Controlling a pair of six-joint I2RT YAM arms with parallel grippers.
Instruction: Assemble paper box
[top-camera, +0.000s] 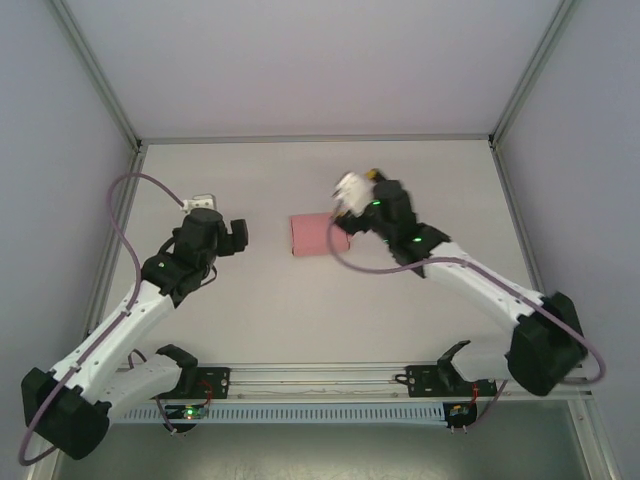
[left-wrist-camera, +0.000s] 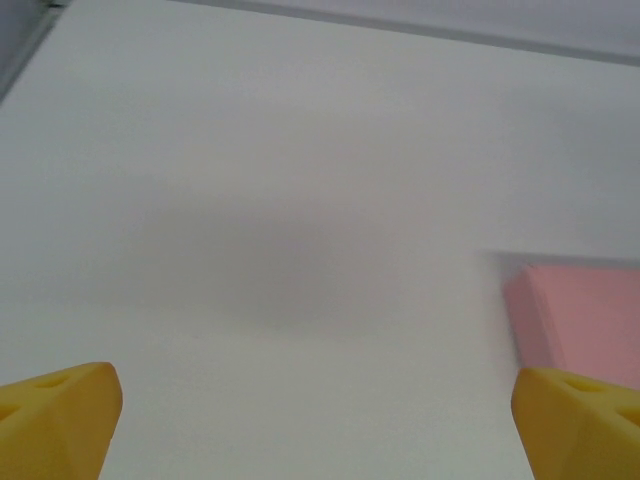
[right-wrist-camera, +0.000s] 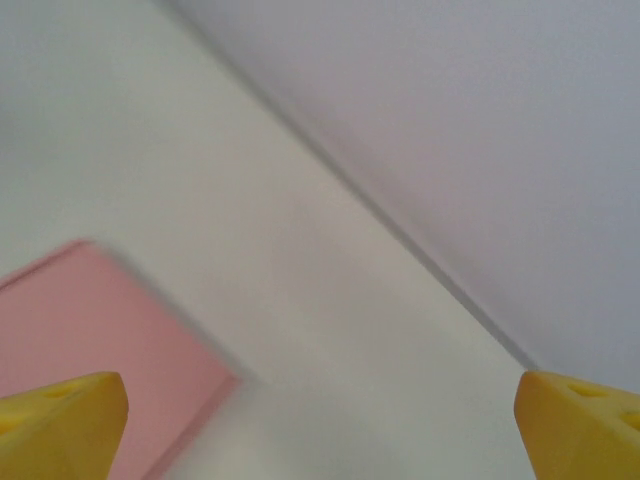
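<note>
The paper box (top-camera: 316, 236) is a small pink rectangular block lying flat on the white table, mid-table. In the left wrist view the paper box (left-wrist-camera: 585, 312) sits at the right edge, beyond the right fingertip. In the right wrist view the paper box (right-wrist-camera: 95, 350) lies at the lower left, blurred. My left gripper (top-camera: 238, 236) hovers a short way left of the box, and the left gripper (left-wrist-camera: 320, 430) is open with nothing between its yellow fingertips (left-wrist-camera: 58, 418). My right gripper (top-camera: 346, 194) hangs over the box's far right corner, and the right gripper (right-wrist-camera: 320, 430) is open and empty too.
The grey back wall (top-camera: 300, 60) meets the table along the far edge (top-camera: 310, 140). Metal frame posts (top-camera: 95, 75) stand at the back corners. A rail (top-camera: 320, 378) with the arm bases runs along the near edge. Purple cables (top-camera: 125, 215) loop off both arms.
</note>
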